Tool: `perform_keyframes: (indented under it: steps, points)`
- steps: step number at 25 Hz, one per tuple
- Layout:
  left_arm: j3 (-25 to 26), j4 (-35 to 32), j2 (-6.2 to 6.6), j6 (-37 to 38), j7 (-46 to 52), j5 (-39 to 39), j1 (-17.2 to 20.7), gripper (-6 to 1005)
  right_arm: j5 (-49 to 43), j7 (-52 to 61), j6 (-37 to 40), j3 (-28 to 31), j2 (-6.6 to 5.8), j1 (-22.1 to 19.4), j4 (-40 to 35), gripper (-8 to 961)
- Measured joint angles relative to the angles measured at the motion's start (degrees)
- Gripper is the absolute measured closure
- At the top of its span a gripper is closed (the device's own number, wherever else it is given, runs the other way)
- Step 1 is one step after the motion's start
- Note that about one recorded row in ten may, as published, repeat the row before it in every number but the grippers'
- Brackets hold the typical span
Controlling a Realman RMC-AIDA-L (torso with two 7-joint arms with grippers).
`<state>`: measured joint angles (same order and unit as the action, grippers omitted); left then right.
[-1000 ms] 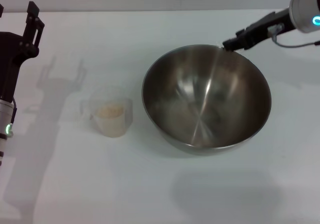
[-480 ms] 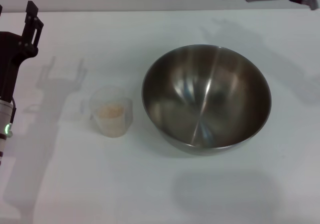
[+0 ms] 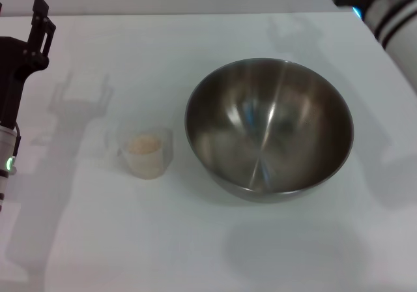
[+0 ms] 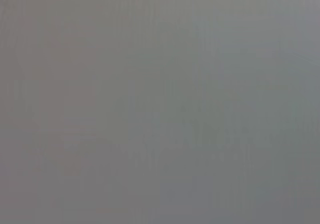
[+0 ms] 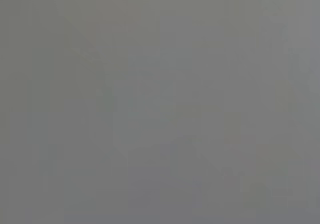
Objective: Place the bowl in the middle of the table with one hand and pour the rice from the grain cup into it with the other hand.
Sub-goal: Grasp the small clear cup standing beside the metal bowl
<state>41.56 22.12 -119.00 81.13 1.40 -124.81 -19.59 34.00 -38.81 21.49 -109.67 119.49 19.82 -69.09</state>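
Left gripper: the left gripper (image 3: 40, 19) was raised at the far left edge of the table (image 3: 195, 253), pointing away from the robot. One dark finger showed clearly; the other was cut off by the picture's edge, but the gripper was open. Nothing was seen held in it.

Left arm: the dark arm body ran down the left edge, with a small green light low on it.

Right arm: only a white segment with dark bands (image 3: 391, 12) appeared at the far right corner. Its gripper was outside the head view.

Wrist views: both showed a uniform grey field, with no object to be made out.

Grain cup: the grain cup (image 3: 146, 152) stood upright on the table, left of centre, between the left arm and the bowl. It was well clear of the left gripper and near the bowl without touching it.

Cup contents: the rice (image 3: 143, 145) lay as a pale beige layer inside the cup, well below the rim.

Bowl: the bowl (image 3: 269, 128) stood upright on the table, slightly right of centre, mouth open upward.

Bowl contents: the interior showed only bright reflections and dark shading on the steel; possibly a few grains would be hidden in that glare.

Table: shadows of both arms fell on the white surface.
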Motion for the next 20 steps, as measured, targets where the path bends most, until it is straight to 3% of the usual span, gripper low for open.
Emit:
perform_keyframes:
  steps: [4, 7, 10, 14, 19, 20]
  points:
    - [0.3, 0.0, 0.0, 0.0, 0.0, 0.1, -0.2, 317, -0.1, 12.2, 25.7, -6.0, -0.01, 0.1, 13.0, 527]
    - [0.3, 0.0, 0.01, 0.0, 0.0, 0.1, -0.2, 318, -0.3, 24.2, 39.0, -8.3, -0.02, 0.9, 23.0, 527]
    - [0.3, 0.0, 0.03, 0.0, 0.1, 0.1, -0.3, 318, -1.0, 34.8, 45.6, -8.3, -0.19, 1.3, 30.4, 528]
    - [0.3, 0.0, 0.06, 0.0, 0.1, 0.1, -0.3, 319, -6.4, 46.8, 48.9, -4.3, -0.67, 1.3, 38.4, 528]
    - [-0.3, 0.0, 0.24, 1.2, 2.6, -0.2, 0.7, 320, -10.8, 52.8, 54.5, 0.9, -0.71, 0.0, 46.1, 456]
    - [-0.3, 0.0, 0.24, 1.2, 2.6, -0.2, 0.7, 320, -10.8, 52.8, 55.8, 1.0, -0.68, -0.1, 47.2, 385]
